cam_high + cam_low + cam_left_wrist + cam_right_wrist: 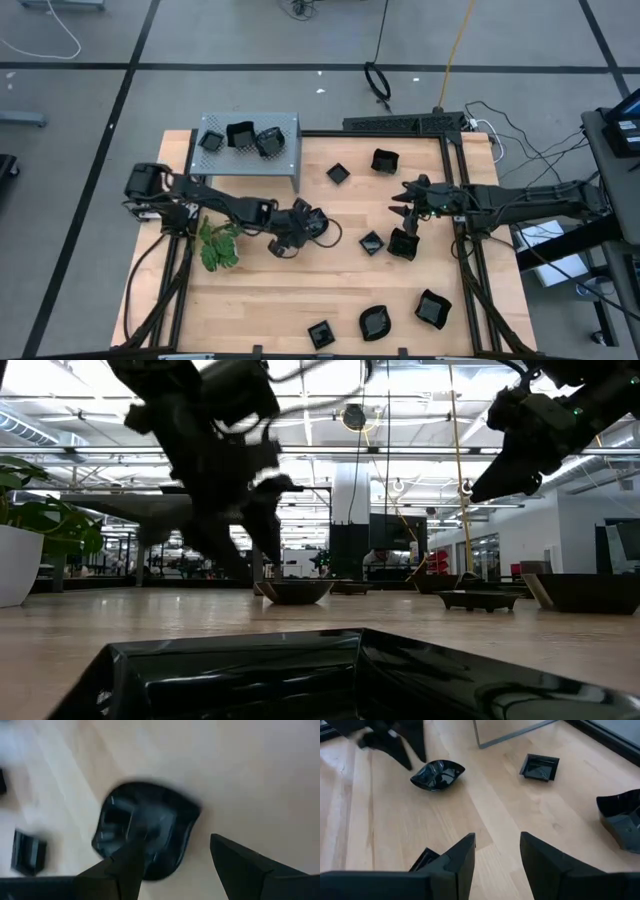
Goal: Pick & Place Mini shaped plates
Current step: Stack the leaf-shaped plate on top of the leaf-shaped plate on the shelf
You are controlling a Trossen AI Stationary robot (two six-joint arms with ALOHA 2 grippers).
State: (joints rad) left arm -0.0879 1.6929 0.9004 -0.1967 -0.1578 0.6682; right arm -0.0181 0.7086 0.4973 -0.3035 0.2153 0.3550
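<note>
High view looks straight down on the table [300,290]; low view skims level across it; wrist views hover close, sharing one rounded plate [437,774].

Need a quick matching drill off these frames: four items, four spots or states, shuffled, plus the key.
Items
1. left pincer
2. right pincer
3. green leafy plant
4. grey perforated metal shelf

Places or states
A. lies on the wooden table beside the left arm
B. open, raised over the table's right half, nothing between its fingers
C. carries three glossy black mini plates
D. open, over the rounded glossy black dish near the table's middle

Pairs: 1-D, 2-B, 3-A, 4-C
</note>
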